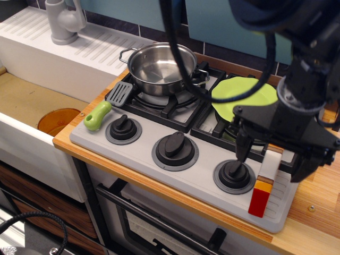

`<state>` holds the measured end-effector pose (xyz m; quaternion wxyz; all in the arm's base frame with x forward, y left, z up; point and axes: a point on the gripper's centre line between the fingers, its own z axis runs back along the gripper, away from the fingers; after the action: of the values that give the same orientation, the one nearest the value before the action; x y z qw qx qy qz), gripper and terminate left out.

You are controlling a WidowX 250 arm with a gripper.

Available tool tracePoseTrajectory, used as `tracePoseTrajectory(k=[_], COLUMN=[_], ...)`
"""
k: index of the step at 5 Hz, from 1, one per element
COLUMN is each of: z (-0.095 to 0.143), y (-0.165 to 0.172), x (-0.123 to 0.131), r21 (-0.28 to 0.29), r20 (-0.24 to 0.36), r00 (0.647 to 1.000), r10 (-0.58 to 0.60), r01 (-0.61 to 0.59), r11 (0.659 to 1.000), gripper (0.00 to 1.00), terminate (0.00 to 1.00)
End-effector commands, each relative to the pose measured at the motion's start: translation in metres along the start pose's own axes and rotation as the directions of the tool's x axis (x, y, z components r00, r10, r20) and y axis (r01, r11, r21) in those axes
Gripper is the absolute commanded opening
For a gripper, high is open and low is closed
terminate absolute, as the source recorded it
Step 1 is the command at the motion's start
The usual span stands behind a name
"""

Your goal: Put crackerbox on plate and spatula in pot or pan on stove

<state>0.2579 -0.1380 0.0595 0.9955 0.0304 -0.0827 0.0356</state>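
Observation:
The crackerbox (267, 178) stands on its narrow edge at the front right of the grey stove (202, 178), red end toward the front. My gripper (273, 157) hangs open over the box's far end, one finger (241, 150) to its left and the other on its right. Behind it, the lime-green plate (241, 95) lies on the right burner, partly hidden by the arm. On the left burner sits the steel pot (162, 66), empty. The spatula (105, 106) lies at the stove's left edge, grey blade toward the pot and green handle toward the front.
Three black knobs (175, 144) line the stove's front. An orange-brown disc (57, 121) lies in the sink at the left, below a white drainboard with a grey faucet (64, 21). Wooden counter (319, 180) runs along the stove's right side.

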Motion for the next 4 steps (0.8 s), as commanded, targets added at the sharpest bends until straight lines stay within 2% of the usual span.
tracePoseTrajectory(k=[1,2,3,4], z=[-0.0096,-0.0180,-0.0176,-0.0090], y=[-0.0069,-0.0090,-0.0110,-0.0094], x=[-0.0005,-0.0020,-0.0010,0.0015], r21=[-0.032,-0.044,-0.036,-0.031], r20=[0.041,0.048,0.033,0.012], r00=[0.999,0.999,0.999,1.000], r10=[0.014,0.016,0.021,0.010], r01=[-0.012,-0.014,-0.020,-0.010], r11=[0.999,0.999,0.999,0.999], gripper=[1.00,1.00,0.00,0.00], terminate=[0.00,0.00,0.00,0.00])
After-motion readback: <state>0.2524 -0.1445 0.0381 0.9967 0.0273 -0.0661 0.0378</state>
